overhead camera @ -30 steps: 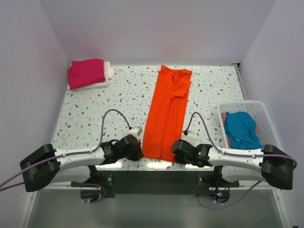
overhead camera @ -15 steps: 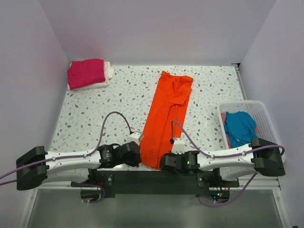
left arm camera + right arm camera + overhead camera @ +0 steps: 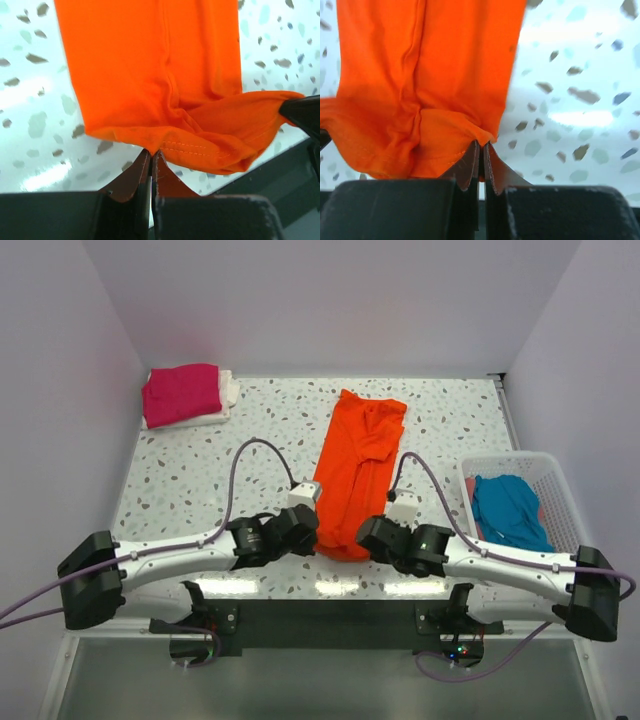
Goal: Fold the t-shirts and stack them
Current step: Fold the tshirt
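Near hem pinched, both sides!
Left gripper [image 3: 151,152] and right gripper [image 3: 481,146] each clamp a near corner of the orange t-shirt [image 3: 355,465] (equally close); its length runs straight away across the table [image 3: 200,475].

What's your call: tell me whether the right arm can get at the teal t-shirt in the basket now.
Probably not yet: the right gripper is shut on the orange t-shirt. Otherwise the way looks free; the teal t-shirt lies on top in the open basket.
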